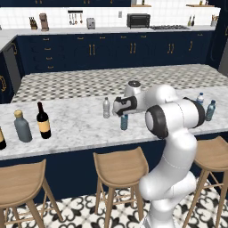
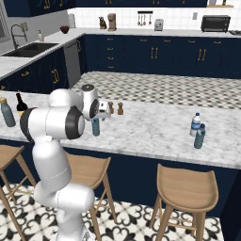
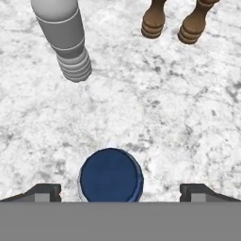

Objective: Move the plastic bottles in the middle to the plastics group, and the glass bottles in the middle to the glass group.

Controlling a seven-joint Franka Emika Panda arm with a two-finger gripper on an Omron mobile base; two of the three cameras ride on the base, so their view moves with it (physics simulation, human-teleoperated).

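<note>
No writing can be read anywhere. The wine bottle (image 1: pixel 43 120) has a tan label, but it is blank at this size.

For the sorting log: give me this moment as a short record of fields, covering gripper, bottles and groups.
gripper: gripper above the teal bottle, jaws open either side of its blue cap, not touching
middle, left to sort: teal bottle; clear grey bottle
nearby: two brown shakers
glass group: wine bottle beside squat grey bottle, counter's left end
plastics group: two small bottles, right end
surface: marble counter
</note>
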